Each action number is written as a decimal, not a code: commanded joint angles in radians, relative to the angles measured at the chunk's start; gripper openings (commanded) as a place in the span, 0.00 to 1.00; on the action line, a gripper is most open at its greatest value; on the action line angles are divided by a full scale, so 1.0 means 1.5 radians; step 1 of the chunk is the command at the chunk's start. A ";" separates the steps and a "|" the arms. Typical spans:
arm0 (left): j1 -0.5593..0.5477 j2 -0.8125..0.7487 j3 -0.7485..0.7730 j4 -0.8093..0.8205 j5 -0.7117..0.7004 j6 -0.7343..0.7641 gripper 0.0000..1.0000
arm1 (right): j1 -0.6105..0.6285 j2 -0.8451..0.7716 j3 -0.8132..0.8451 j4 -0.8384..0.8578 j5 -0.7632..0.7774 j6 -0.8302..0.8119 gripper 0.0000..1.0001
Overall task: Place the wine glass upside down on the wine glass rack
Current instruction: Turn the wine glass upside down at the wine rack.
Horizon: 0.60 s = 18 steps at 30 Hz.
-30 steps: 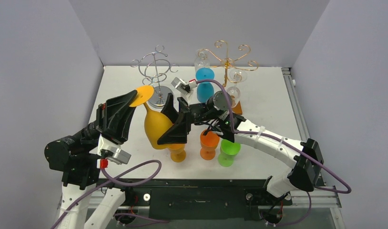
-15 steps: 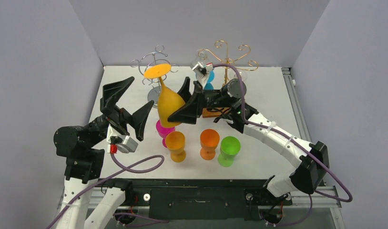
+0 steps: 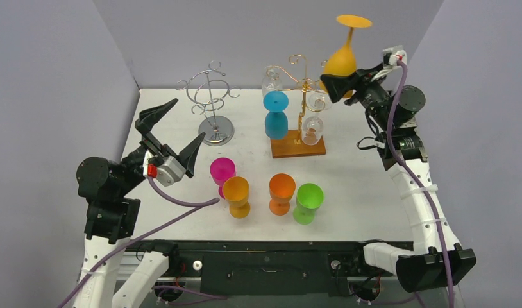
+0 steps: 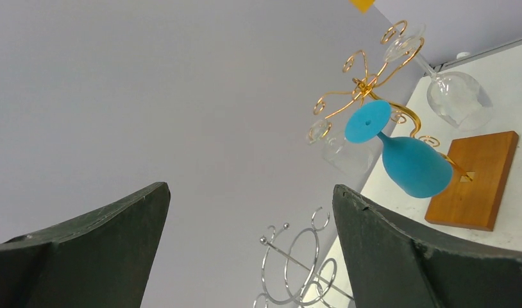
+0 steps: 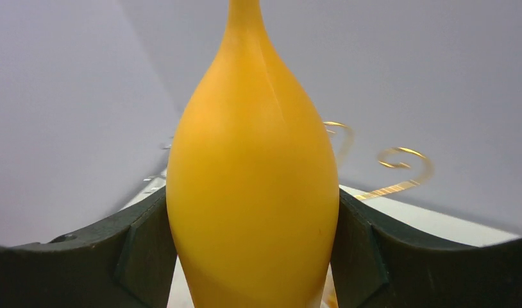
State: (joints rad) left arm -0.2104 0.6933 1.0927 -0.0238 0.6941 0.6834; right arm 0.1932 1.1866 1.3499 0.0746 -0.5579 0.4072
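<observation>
**Desk:** What did the left of the frame show?

**Photographer:** The left pincer (image 3: 189, 119) stood spread wide and empty, tilted upward above the white table (image 3: 361, 186). Just beyond its fingertips was the silver wire rack on a round foot (image 3: 211, 96), which carried no glasses. I read that arm as parked clear so the other could work.

**Desk:** And between the arms?

**Photographer:** To the right of that pincer, nearer the arm bases, four cups stood upright in a loose cluster. They were a pink goblet (image 3: 222, 172), an amber goblet (image 3: 236, 194), an orange goblet (image 3: 282, 191) and a green goblet (image 3: 308, 201). Nothing touched them.

**Desk:** Where was the glass for the task?

**Photographer:** High on the right. The right pincer (image 3: 335, 83) was clamped on the bowl of the tall yellow-orange wine glass (image 3: 343, 61), one finger on each side and the foot uppermost. That grip left the stem and foot free, which I judge a hanging slot needs.

**Desk:** Had it reached a rack?

**Photographer:** No. The gold scroll-armed rack on a wooden base (image 3: 301, 80) lay below and to the left of that pincer. It held an inverted blue glass (image 3: 276, 112) and clear glasses (image 3: 313, 127). The yellow foot rode above the gold arms and apart from them, so the glass was not yet hung.
</observation>
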 commanded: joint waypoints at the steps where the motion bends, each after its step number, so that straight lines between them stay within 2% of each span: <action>1: 0.001 0.005 0.019 -0.023 -0.041 -0.051 0.96 | -0.096 -0.028 -0.075 0.035 0.086 -0.022 0.43; 8: 0.001 0.005 0.003 -0.007 -0.040 -0.083 0.96 | -0.168 -0.050 -0.190 0.086 0.190 -0.088 0.43; 12: 0.000 0.006 0.003 -0.006 -0.039 -0.099 0.96 | -0.187 -0.041 -0.249 0.162 0.203 -0.098 0.43; 18: 0.000 0.000 0.001 -0.009 -0.039 -0.106 0.96 | -0.190 0.018 -0.277 0.201 0.202 -0.140 0.43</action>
State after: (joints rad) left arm -0.2104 0.6971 1.0927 -0.0502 0.6510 0.5583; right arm -0.0864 1.1728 0.9504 0.2192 -0.2676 0.2573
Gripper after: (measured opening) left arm 0.963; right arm 0.665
